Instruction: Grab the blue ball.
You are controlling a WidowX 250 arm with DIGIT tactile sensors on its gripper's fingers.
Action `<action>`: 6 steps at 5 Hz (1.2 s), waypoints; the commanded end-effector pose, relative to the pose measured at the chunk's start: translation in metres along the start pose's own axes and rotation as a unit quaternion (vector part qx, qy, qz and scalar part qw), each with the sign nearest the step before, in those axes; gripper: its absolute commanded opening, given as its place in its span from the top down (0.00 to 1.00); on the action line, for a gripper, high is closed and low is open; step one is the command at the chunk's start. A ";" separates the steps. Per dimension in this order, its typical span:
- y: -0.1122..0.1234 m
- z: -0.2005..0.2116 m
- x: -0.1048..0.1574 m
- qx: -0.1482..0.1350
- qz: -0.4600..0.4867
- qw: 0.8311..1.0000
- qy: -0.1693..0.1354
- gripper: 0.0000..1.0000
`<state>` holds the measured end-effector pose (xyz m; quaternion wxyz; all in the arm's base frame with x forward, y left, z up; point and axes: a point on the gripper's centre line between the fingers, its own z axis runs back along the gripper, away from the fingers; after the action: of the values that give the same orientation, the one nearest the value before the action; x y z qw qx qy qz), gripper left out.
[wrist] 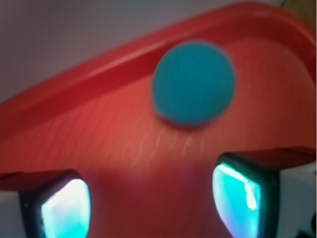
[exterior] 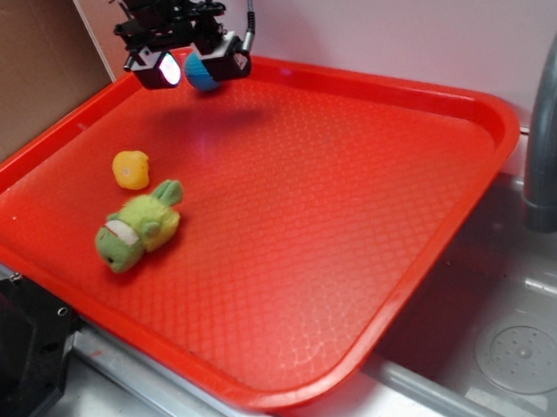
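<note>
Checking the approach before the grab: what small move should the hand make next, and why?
Probably ease forward toward the blue ball. In the wrist view it lies ahead of the open hand, not yet between the fingers, close to the red tray rim.

Red tray point(exterior: 385, 257) with toys

On it lie a yellow duck point(exterior: 131, 170), a green plush toy point(exterior: 140, 227) and the blue ball point(exterior: 201, 71).

A: What colours show?
B: The tray point(exterior: 379, 207) is red with a fine diamond texture. The blue ball point(wrist: 193, 82) is teal. Near it, the duck point(exterior: 131, 170) is yellow and the plush toy point(exterior: 140, 229) green.
</note>
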<state>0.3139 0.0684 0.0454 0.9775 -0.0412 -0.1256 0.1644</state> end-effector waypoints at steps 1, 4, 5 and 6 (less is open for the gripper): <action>0.032 0.002 0.020 0.033 -0.008 0.999 -0.033 0.00; 0.053 -0.013 0.027 0.087 0.029 0.996 -0.018 1.00; 0.062 -0.006 0.027 0.094 0.049 0.994 -0.024 1.00; 0.063 0.027 0.017 0.082 0.073 0.993 -0.052 1.00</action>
<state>0.3208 0.1160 0.0492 0.9607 0.0316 -0.1246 0.2462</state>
